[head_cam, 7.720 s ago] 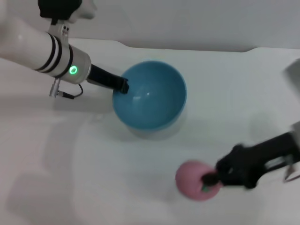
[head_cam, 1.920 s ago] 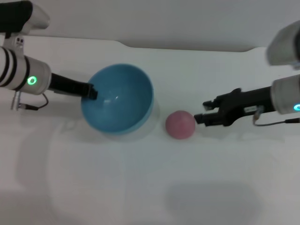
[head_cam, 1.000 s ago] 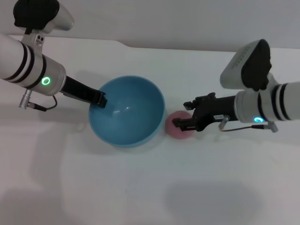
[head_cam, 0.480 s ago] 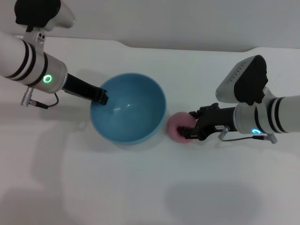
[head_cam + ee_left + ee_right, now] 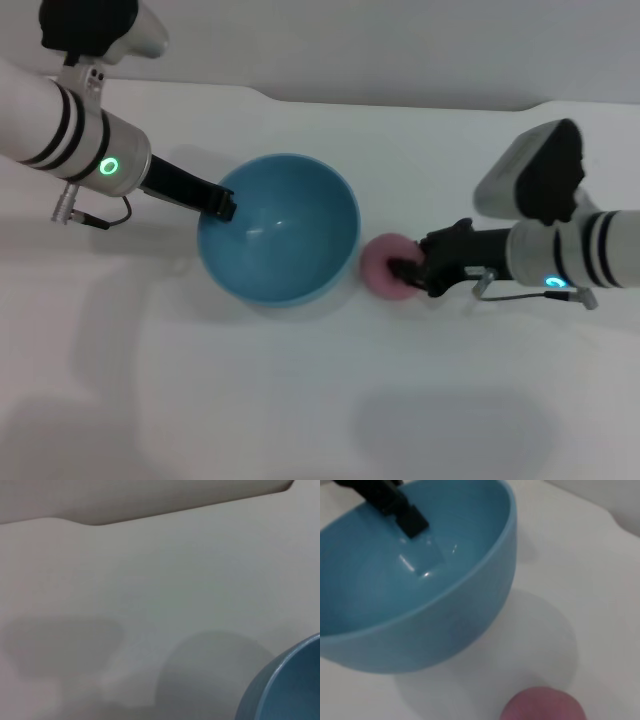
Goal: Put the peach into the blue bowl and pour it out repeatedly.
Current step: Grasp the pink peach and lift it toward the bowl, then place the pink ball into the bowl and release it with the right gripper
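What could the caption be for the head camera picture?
Left gripper holds the blue bowl's rim while right gripper closes around the peach.

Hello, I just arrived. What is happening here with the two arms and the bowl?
The left gripper holds the blue bowl by its rim on the white table; the bowl is empty. The right gripper is at the peach, which lies on the table just beside the bowl, on the robot's right. Its fingers sit around the peach, apparently gripping it, but the fruit is not yet lifted or placed in the bowl.

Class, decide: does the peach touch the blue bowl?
Apart. The right wrist view shows bare table between the peach and the blue bowl.
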Motion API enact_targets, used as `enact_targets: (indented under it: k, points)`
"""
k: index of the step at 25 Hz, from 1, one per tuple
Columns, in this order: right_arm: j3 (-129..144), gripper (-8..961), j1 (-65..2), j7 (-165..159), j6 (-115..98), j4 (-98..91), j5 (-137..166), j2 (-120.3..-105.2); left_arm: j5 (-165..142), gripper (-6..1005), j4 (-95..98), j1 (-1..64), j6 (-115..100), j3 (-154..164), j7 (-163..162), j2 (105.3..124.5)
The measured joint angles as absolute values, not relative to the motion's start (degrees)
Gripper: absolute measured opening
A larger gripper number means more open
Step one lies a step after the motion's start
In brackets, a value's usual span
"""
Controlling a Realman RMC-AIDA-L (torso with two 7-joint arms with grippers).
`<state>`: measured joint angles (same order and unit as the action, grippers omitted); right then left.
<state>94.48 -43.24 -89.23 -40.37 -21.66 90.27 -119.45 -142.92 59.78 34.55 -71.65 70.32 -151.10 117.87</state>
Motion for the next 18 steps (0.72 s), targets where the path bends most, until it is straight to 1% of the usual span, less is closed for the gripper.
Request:
enact_targets:
  k: [2,3,4,5,7,8,9,13,18]
  points:
    - [93.2,313,-40.7,-89.6,-40.6,-24.4,89.6,-118.93,-142.9,-2,59.8,34.9,-71.4,71.5,-151.2,117.93]
    - [87.2,294,-34.9,-89.5,-41.9,-30.4,88.8,-118.34,-142.9,-2,59.5,35.3,-70.8,73.6,-151.5,118.0]
    - [85.1,288,-33.2,-89.4,-42.5,-32.2,88.8,-118.32,-142.9,-2,59.0,35.7,-70.5,75.3,-151.5,118.08]
    - [85.1,281,-33.2,-89.4,-42.5,-32.2,88.8,-118.32,-142.9,-2,59.0,35.7,-70.5,75.3,-151.5,118.08]
    - [80.8,269,-29.7,-88.4,-44.3,-35.5,88.9,-118.31,-141.8,-2,57.7,37.0,-69.6,79.1,-152.1,118.17]
    - [76.5,263,-26.8,-86.5,-46.9,-37.9,88.9,-118.37,-141.0,-2,57.2,37.6,-69.2,80.6,-152.4,118.18]
    - [76.5,256,-26.8,-86.5,-46.9,-37.9,88.9,-118.37,-141.0,-2,57.2,37.6,-69.2,80.6,-152.4,118.18]
    - [65.8,230,-23.2,-82.9,-56.0,-40.4,89.0,-118.5,-136.9,-2,54.5,40.3,-66.4,86.3,-153.0,118.35]
    - [54.0,194,-20.7,-79.1,-73.1,-44.3,92.2,-118.37,-130.7,-2,51.7,42.4,-61.2,94.0,-153.2,118.53]
